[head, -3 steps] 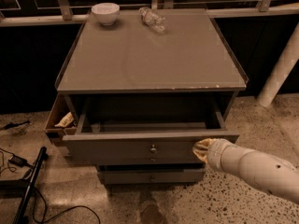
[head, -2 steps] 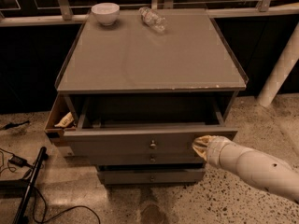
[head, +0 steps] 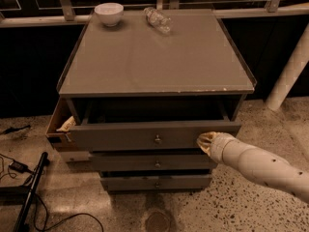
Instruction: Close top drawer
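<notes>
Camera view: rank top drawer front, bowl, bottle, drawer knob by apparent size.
1. top drawer front
2. bowl, bottle: too alike to rank, both farther back
3. knob
The hand is at the drawer front's right end.

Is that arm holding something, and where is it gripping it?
Apparently nothing is gripped. The gripper sits against the top drawer at the right end of its front, well right of the knob, as if pushing.
</notes>
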### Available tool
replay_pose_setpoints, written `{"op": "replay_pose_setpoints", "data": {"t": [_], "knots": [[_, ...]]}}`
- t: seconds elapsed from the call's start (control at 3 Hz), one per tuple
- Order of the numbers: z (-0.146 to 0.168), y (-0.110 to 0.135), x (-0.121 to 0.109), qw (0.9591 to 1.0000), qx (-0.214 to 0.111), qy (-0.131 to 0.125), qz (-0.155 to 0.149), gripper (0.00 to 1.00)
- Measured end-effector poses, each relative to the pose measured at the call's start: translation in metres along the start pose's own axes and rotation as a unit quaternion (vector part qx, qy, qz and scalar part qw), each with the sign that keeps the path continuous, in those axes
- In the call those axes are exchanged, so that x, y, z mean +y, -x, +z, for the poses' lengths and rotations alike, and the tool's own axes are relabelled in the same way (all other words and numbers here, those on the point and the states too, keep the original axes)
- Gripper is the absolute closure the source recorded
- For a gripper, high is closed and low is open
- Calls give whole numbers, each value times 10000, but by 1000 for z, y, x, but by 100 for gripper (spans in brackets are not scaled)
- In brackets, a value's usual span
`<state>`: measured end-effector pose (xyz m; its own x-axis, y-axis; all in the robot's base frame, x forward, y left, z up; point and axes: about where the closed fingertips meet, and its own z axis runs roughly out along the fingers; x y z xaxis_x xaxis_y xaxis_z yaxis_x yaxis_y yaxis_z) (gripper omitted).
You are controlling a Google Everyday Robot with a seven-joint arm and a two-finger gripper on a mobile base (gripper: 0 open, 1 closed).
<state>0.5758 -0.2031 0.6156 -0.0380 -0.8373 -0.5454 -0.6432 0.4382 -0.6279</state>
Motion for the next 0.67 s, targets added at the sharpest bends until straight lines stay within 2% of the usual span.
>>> {"op": "replay_pose_setpoints", "data": {"t": [0.67], "knots": [[31,6,-20,10000,-28,-76,-44,100]]}}
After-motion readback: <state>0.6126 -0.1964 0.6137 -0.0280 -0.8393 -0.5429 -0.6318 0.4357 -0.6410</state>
